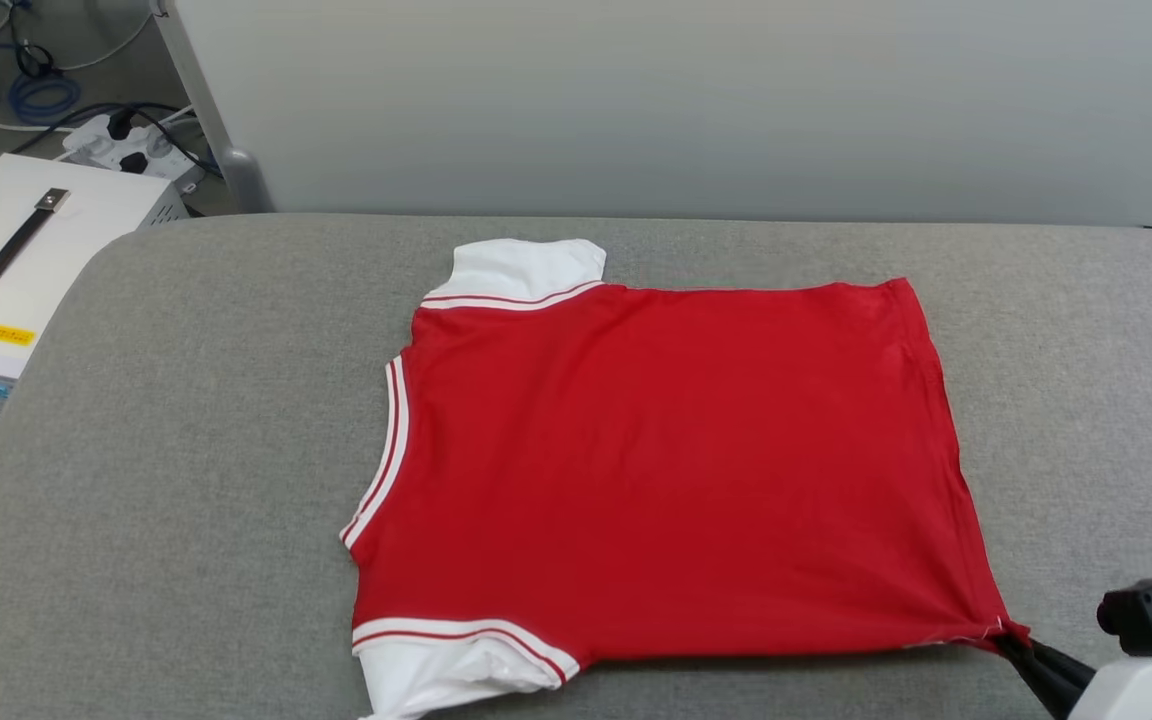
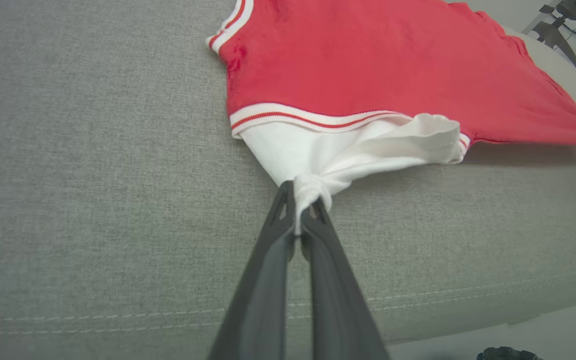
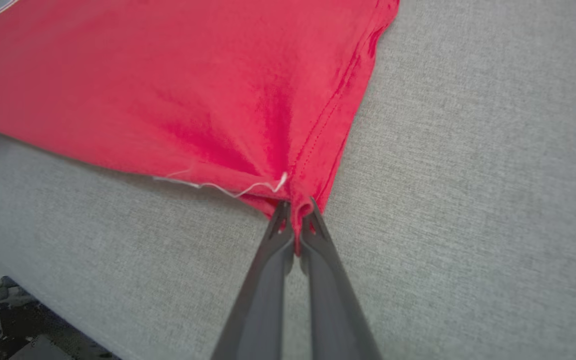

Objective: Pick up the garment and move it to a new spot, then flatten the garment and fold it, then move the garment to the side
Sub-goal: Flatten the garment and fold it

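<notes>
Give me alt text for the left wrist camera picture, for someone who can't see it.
The left end effector is shut on the bunched tip of the white sleeve of the red garment, which lies spread on a grey fabric surface.

Bright even light, soft shadows; wrist views bend at edges

Head camera overlooks the garment [image 1: 656, 470]; wrist cameras hug near corners.

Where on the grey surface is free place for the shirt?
Widest: grey surface left of the shirt, toward the white box. Narrower strips: by the wall, and on the right. Crowded: near edge, left gripper and right gripper clamping it.
</notes>
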{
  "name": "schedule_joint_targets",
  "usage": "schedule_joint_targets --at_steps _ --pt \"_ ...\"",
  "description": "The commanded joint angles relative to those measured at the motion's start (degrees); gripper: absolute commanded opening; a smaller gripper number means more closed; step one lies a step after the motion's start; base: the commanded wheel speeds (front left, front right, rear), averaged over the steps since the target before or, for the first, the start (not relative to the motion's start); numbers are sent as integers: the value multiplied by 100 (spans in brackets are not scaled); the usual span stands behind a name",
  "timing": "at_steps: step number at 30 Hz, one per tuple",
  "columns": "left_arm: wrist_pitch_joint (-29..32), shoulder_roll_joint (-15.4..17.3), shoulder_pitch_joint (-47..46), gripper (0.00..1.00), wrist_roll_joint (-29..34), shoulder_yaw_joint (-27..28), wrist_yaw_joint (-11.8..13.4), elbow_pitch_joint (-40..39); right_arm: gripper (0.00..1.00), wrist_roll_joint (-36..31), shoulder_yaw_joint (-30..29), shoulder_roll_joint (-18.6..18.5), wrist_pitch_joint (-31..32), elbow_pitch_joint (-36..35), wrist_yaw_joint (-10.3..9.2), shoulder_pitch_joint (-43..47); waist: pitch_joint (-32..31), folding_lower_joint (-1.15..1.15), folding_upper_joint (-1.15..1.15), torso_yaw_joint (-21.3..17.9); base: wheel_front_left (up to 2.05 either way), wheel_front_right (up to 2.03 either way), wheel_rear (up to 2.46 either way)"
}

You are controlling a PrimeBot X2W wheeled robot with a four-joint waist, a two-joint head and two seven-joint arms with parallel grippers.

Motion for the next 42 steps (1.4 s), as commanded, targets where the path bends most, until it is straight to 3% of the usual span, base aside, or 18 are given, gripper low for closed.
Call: schedule_joint_targets --at_steps 1,7,16,29,42 --pt "39 65 106 0 -76 -5 -35 -14 0 -42 -104 -18 46 -79 -3 210 -71 1 0 34 0 0 0" --pt "208 172 245 0 -169 -91 -94 -82 0 -251 -723 100 261 -531 -3 995 -113 1 0 89 0 0 0" --pt "149 274 -298 0 63 -221 -162 -6 0 -661 -1236 542 656 -1001 -3 1144 -78 1 0 74 0 0 0" --pt "349 686 -2373 0 271 -751 -356 505 0 -759 -1563 845 935 -1069 -3 274 342 1 0 -34 0 0 0" --pt "136 1087 -4588 0 -332 -1734 -368 1706 0 -703 -1428 932 1014 -553 -3 -1012 1290 1 0 -284 0 0 0"
